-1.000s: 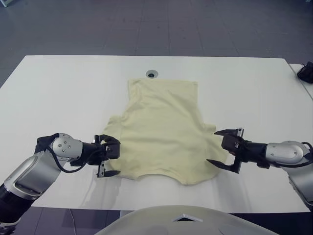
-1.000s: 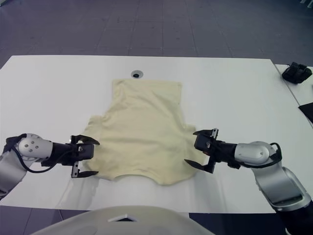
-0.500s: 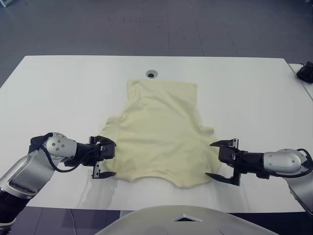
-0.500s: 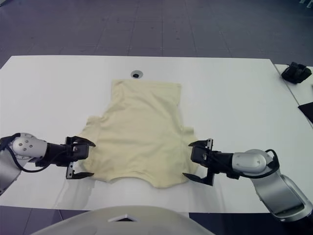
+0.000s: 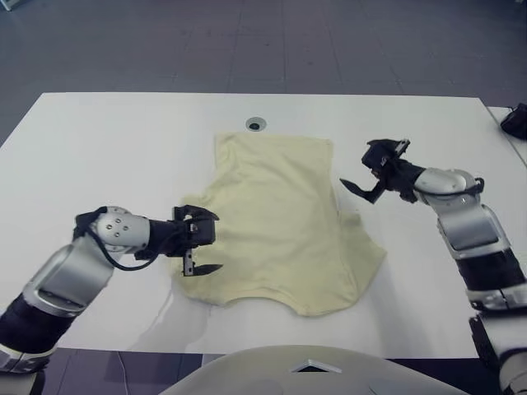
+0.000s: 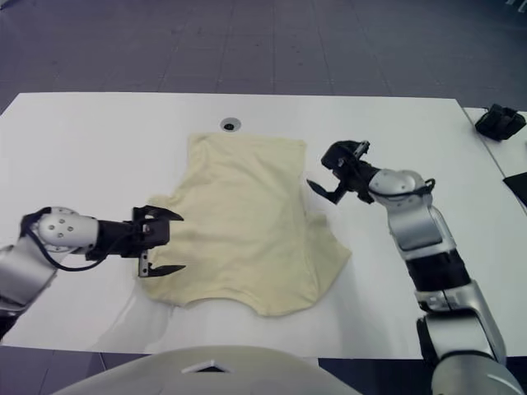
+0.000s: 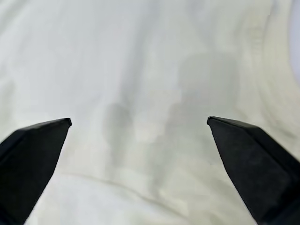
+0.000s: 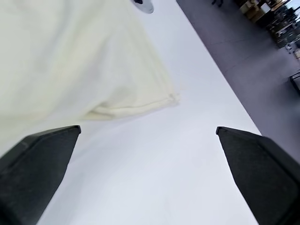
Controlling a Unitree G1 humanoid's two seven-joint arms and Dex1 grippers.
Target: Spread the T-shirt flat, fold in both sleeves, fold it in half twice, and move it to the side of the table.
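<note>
A pale yellow T-shirt lies spread in the middle of the white table, with its hem toward the far edge. My left gripper is open at the shirt's left sleeve, low over the cloth. In the left wrist view its dark fingertips frame wrinkled fabric. My right gripper is open and empty, just right of the shirt's right side edge, toward the far end. The right wrist view looks past that gripper at bare table and a shirt corner.
A round cable grommet sits in the table just beyond the shirt's far edge. A black object rests at the far right, past the table's end. Bare table surface lies on both sides of the shirt.
My right gripper left the shirt's near right corner and moved far up along the right side. My left gripper shifted inward over the left sleeve. The near right corner now lies further out.
</note>
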